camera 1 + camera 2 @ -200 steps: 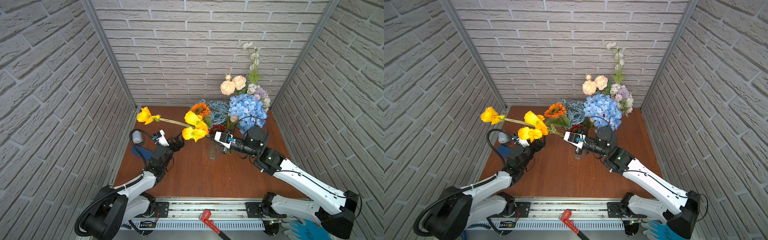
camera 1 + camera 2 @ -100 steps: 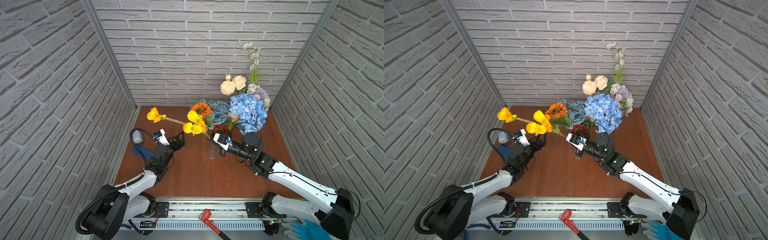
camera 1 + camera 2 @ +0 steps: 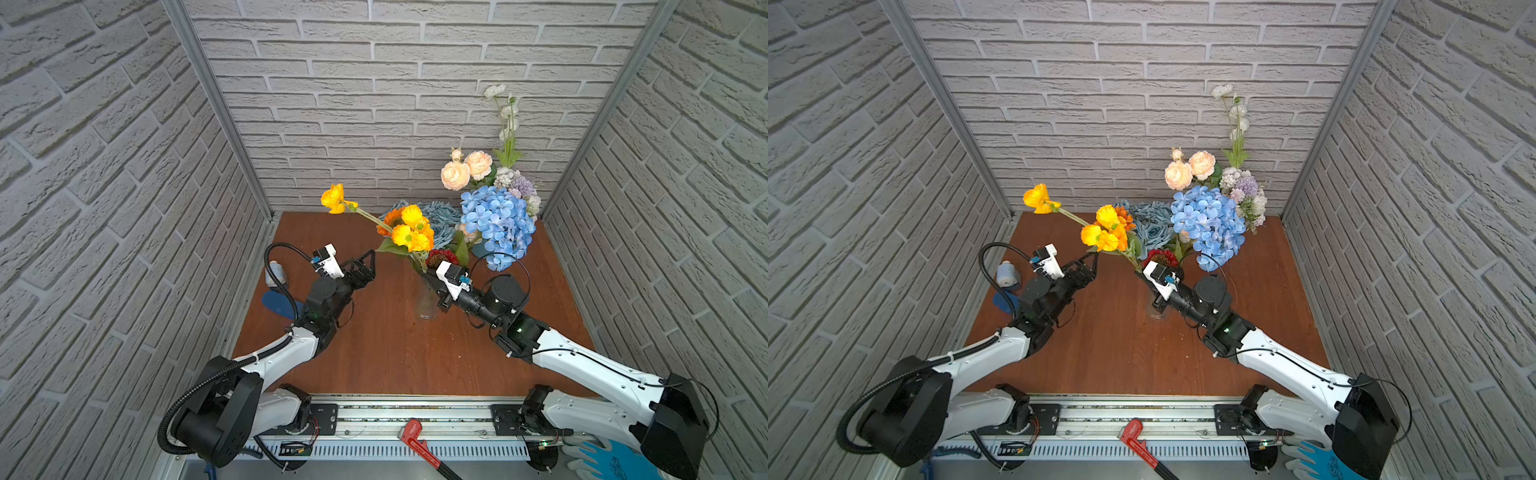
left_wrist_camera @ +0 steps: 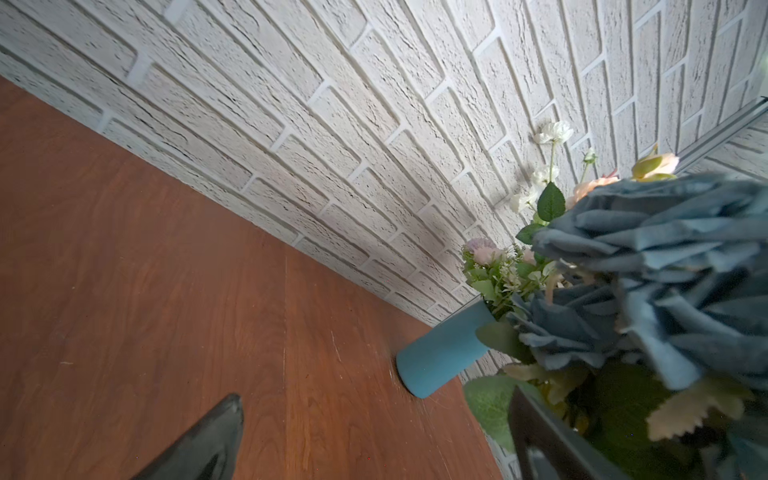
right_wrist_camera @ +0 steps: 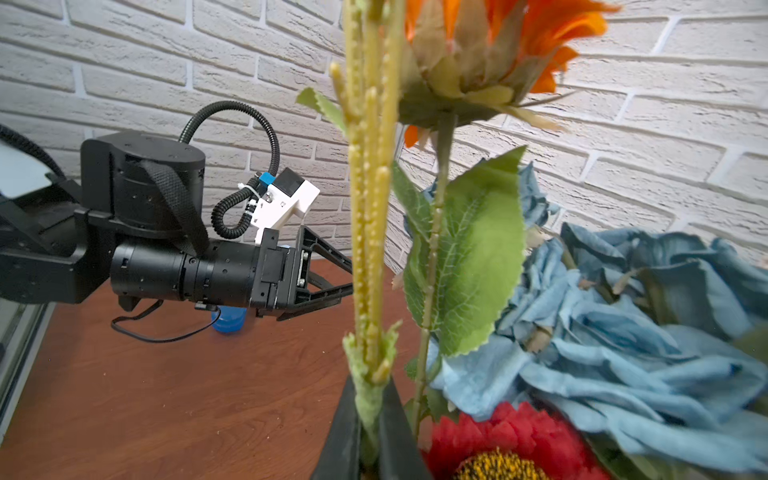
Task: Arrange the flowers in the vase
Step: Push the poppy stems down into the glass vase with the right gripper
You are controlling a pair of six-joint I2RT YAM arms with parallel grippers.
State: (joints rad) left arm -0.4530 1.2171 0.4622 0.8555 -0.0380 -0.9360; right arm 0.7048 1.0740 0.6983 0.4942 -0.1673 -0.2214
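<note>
Yellow flowers (image 3: 409,235) lower, in right tool (image 3: 424,271)

Wooden table (image 3: 395,357) bearing glass vase (image 3: 428,301)

On the brown table (image 3: 395,353), the right gripper (image 3: 426,274) was clamped on the stems of a yellow flower spray (image 3: 409,235), directly over a clear glass vase (image 3: 428,301). The spray leaned left and far, its longest bloom reaching toward the back wall. The left gripper (image 3: 371,266) hung to the left of the vase with its jaws spread wide and nothing between them. Behind the spray sat an orange sunflower (image 3: 390,216), dusty-blue roses (image 3: 442,216) and a red sunflower (image 3: 441,257). Farther right were the blue hydrangea (image 3: 498,224), cream-peach roses (image 3: 465,168) and tall white buds (image 3: 507,112).
</note>
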